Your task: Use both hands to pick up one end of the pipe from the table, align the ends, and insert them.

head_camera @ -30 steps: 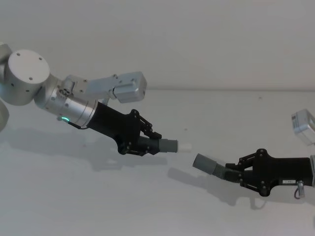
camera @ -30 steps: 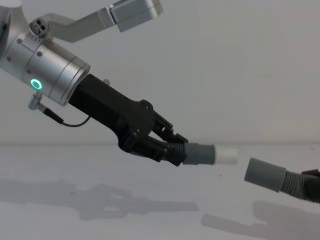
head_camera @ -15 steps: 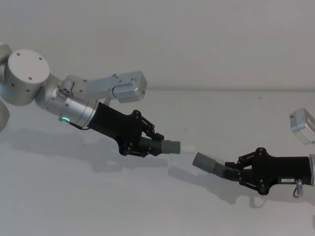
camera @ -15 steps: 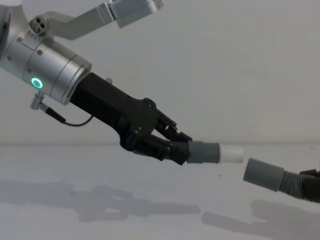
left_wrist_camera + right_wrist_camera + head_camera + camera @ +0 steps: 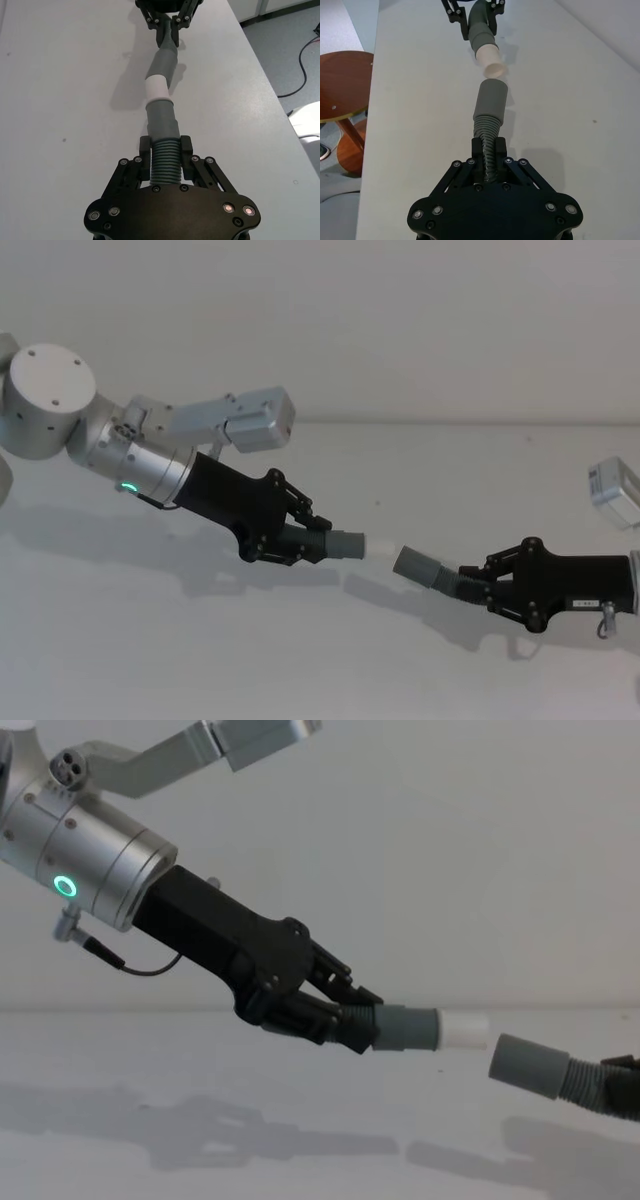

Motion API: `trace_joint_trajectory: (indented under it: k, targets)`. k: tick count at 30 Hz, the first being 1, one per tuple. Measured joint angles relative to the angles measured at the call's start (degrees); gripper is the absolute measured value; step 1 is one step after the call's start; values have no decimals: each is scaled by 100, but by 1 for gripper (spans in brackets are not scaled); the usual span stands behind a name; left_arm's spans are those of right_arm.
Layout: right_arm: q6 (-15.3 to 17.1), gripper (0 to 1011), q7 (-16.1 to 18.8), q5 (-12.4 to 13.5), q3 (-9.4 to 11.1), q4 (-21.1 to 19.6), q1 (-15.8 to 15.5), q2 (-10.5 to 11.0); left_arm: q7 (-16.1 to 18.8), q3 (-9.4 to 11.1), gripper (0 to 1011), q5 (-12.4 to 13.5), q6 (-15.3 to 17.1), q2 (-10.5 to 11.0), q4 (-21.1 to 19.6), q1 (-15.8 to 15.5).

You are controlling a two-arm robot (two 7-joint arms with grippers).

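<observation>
The left black angular gripper, on a silver wrist with a glowing green ring, is clamped on the ribbed part of the short grey hose piece, held above the plain white table. Its smooth cuff's narrow white tip points at the grey cuff of the longer ribbed hose piece, just beside it with a small gap. The right black gripper grips that longer piece behind the cuff, low over the table.
</observation>
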Motion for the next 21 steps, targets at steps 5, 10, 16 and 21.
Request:
trace_joint_trajectory:
  k: [5,10,16,21]
  targets:
    - [21,124,-8,35,-6,-37,5,37,28,16,328,-28,70,51,-65,30]
    - [33,124,-3,77,-13,-72,5,84,85,31,328,-46,135,94,-107,53]
    - [39,124,16,104,-30,-101,5,136,157,39,328,-59,180,122,-134,70]
    - [46,124,44,117,-58,-121,10,178,223,45,328,-78,195,132,-142,78]
